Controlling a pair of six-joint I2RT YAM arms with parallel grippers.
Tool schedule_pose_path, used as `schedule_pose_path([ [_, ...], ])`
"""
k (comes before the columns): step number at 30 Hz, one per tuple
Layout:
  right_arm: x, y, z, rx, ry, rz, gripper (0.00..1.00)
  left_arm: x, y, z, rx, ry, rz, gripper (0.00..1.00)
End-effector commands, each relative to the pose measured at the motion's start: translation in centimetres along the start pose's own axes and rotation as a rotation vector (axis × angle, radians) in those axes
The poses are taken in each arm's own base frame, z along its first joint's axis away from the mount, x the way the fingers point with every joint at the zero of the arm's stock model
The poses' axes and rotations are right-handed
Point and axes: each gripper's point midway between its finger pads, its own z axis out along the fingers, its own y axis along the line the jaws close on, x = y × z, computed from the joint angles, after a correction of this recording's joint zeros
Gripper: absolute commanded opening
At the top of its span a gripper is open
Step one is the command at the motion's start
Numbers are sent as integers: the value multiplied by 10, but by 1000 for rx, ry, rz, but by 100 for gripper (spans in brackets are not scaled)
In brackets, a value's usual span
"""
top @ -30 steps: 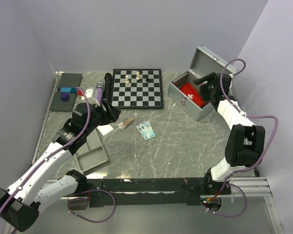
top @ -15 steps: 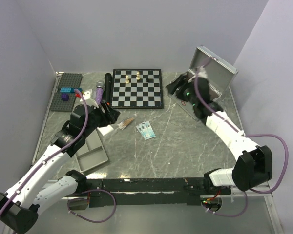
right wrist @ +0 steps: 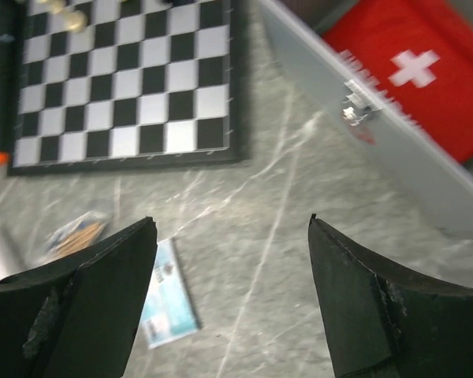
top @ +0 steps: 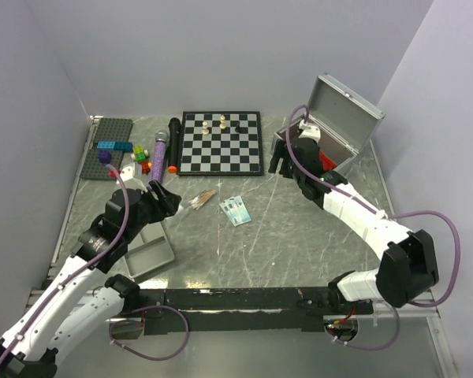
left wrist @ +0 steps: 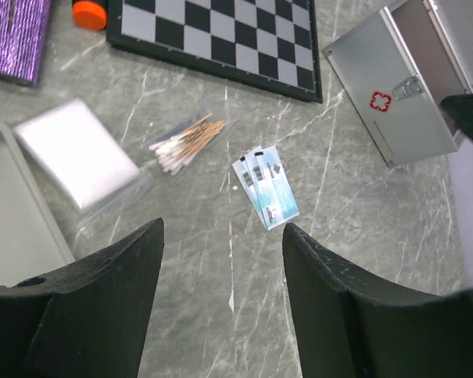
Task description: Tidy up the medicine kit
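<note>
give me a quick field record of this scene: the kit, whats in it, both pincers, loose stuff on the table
medicine kit: lid open, latch side facing the chessboard
inside kit: red first aid pouch
left pincer: open, empty
right pincer: open, empty, by the kit's front
loose outside kit: cotton swabs bag, blue packets, silver pouch

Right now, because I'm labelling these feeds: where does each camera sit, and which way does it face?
Top external: above and behind the bases, looking down and forward over the table; left arm and right arm show.
Left wrist: on the left arm, looking down past the open left gripper at cotton swabs and blue packet.
Right wrist: on the right arm, looking down past the open right gripper at the medicine kit and red pouch.
Shared: both wrist views show chessboard, blue packet, medicine kit.
</note>
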Motion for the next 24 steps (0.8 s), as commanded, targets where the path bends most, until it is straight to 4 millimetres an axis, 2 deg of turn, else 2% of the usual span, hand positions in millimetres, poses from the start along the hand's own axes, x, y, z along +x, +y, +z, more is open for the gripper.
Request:
schedule_pose_path([
  [1,-51,-30,9,178,-91,-2,85,3,11,-6,-40,-16,-56,66],
  [4,-67,-23,17,140,-87,30,84,-2,20,-13,-67,-58,-68,66],
  [7,-68,13,14,10,-108,-24,82,-4,36,-20,-134,-96,-108,67],
  [9,-53,43,10,-73,-87,-69,81,3,43,-20,-159,-86,-128,67],
  [13,-10,92,5,-206,-22,-167,80,11,53,-12,-233,-62,-174,66],
  [20,87,189,-12,-498,199,-334,79,31,75,0,-340,-41,-355,61],
  [22,114,218,-23,-606,268,-372,80,28,81,-6,-377,-64,-403,59],
  [24,139,239,-29,-647,331,-410,80,11,81,-19,-376,-136,-435,58],
])
